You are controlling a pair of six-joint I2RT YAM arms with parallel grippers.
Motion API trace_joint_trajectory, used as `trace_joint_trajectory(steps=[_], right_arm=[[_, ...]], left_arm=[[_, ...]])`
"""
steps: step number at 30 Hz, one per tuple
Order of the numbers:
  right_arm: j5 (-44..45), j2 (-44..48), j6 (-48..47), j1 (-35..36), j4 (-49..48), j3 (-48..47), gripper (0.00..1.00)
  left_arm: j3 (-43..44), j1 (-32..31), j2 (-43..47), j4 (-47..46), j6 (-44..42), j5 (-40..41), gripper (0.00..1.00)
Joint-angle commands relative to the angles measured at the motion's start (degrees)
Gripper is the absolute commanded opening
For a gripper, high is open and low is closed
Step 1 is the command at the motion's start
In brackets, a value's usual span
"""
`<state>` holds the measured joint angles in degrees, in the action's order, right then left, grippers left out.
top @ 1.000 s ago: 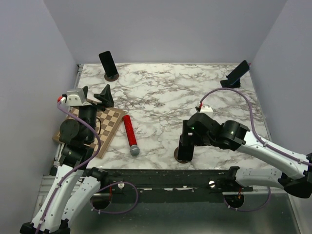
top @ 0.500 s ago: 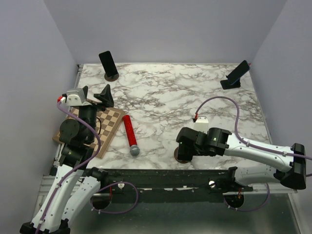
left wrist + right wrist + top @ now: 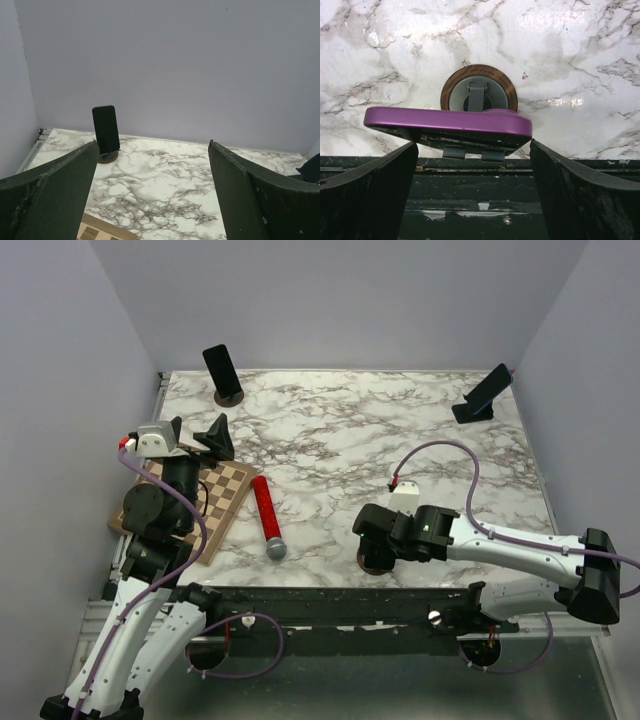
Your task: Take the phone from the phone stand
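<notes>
Phone [image 3: 447, 124] and most of its stand [image 3: 479, 93] are hidden in the overhead view beneath the right claw [image 3: 378, 540], which sits low at the near edge of the bench [image 3: 330, 440]. The wrist camera shows the purple phone resting on the stand, its top edge level and crosswise between the fingers. These are spread wide on either side, clear of it. Its screen side cannot be made out. The left claw [image 3: 152, 144] hangs spread, holding nothing, above the chessboard [image 3: 215, 502].
</notes>
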<state>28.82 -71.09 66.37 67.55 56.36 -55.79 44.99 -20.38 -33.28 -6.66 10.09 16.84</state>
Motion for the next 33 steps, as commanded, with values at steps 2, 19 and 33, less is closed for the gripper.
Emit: trace_joint_trajectory(steps=[2, 19, 33], right_arm=[[5.14, -0.86, 4.02, 0.32, -0.9, 0.09, 1.0], [8.19, -3.76, 2.8, 0.35, -1.55, -1.05, 0.93], [8.62, -2.88, 1.97, 0.79, -0.22, -2.86, 0.78]], left_arm=[[1.5, -0.27, -0.17, 1.01, -0.59, 0.03, 0.98], [1.41, -0.36, -0.13, 0.94, -0.68, -0.44, 0.98], [1.5, -0.36, -0.28, 0.89, -0.77, -0.89, 0.98]])
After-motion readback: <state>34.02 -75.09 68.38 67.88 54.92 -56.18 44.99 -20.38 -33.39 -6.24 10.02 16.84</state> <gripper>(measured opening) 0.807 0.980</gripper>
